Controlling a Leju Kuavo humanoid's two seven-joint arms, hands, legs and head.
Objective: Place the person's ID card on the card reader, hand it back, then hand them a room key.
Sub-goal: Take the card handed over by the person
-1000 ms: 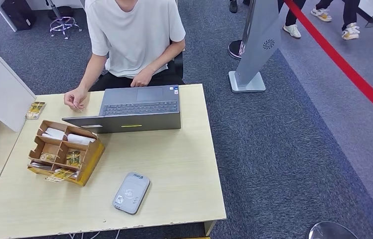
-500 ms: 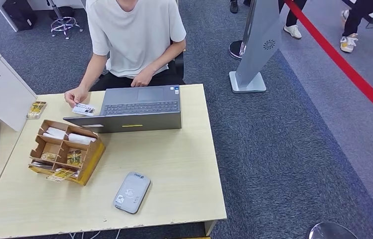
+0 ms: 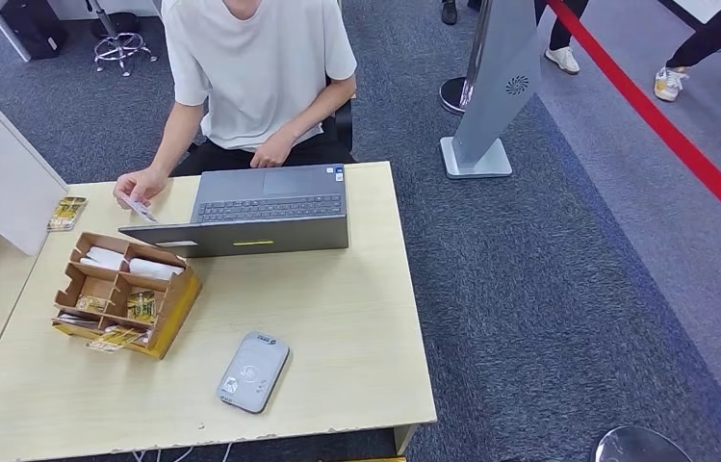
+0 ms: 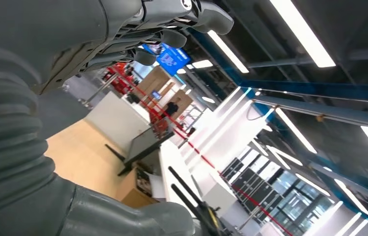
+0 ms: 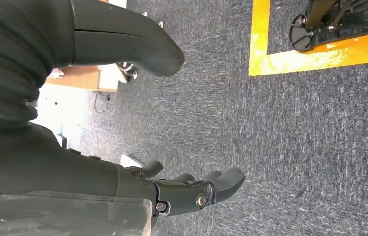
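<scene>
Person's hand (image 3: 141, 183) has lifted the ID card (image 3: 136, 206) off the table, just left of the laptop (image 3: 260, 208), ready to pass; my left hand (image 4: 137, 29) and right hand (image 5: 172, 189) hang open, empty.

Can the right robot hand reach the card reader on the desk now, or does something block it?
Probably yes: the card reader lies bare near the desk's front edge. The right robot hand hangs open above the carpet.
</scene>
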